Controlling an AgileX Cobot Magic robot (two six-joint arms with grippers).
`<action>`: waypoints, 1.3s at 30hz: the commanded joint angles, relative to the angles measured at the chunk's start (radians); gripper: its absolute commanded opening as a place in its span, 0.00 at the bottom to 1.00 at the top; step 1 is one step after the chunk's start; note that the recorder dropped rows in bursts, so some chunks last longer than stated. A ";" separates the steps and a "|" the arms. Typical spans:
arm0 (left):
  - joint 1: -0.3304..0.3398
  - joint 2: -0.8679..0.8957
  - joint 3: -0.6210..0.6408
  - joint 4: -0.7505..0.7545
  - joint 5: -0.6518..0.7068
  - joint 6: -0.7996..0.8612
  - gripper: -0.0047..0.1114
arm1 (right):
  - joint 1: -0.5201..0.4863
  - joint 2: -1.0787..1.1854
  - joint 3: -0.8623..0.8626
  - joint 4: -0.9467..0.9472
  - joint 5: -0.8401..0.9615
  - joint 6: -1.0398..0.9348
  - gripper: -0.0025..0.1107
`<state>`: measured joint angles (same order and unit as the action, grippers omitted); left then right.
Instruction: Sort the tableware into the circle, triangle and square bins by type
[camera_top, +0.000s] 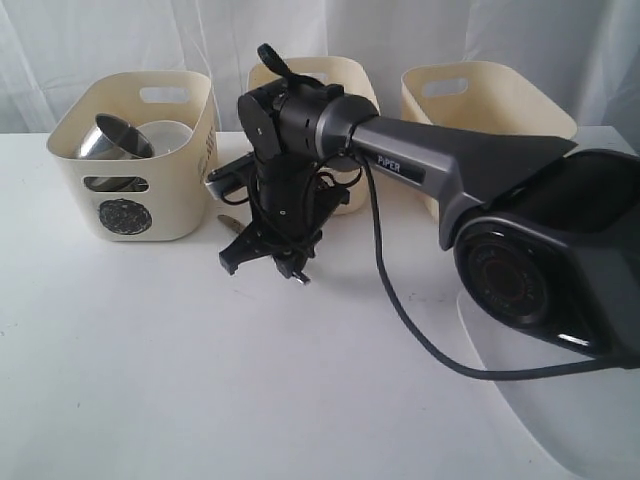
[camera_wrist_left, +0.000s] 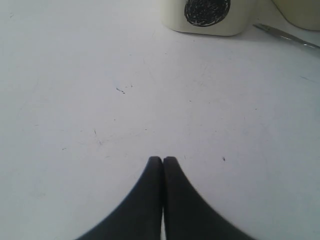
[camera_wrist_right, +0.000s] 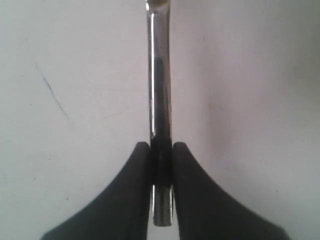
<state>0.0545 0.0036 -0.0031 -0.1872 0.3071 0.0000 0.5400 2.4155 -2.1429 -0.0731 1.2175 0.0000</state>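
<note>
Picking step, seemingly. Holding tight in the right jaws a slim, mirror-smooth steel cutlery handle (camera_wrist_right: 160, 100), low at the matte white desk (camera_top: 150, 380), before the middle cream plastic bin (camera_top: 340, 70). Nothing in the clenched left jaws. Next: lifting level, carrying to its proper bin; slippery, probably.

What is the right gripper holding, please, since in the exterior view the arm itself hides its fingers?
Observer: In the right wrist view the right gripper is shut on a steel utensil by its handle. The far end is cropped, so which piece is unclear.
Operator: And the left gripper?
Observer: The left gripper is shut, nothing between its fingers, over the table.
Operator: Anything nearby?
Observer: The held steel utensil's far end is near the circle bin.
</note>
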 joint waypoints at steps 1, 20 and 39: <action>-0.007 -0.004 0.003 -0.005 0.000 0.000 0.04 | -0.003 -0.044 0.001 -0.017 0.004 0.000 0.02; -0.007 -0.004 0.003 -0.005 0.000 0.000 0.04 | -0.003 0.013 0.005 -0.004 0.004 0.000 0.02; -0.007 -0.004 0.003 -0.005 0.000 0.000 0.04 | -0.003 0.075 0.005 0.012 0.004 0.000 0.14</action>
<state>0.0545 0.0036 -0.0031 -0.1872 0.3071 0.0000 0.5400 2.4685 -2.1429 -0.0707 1.2185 0.0000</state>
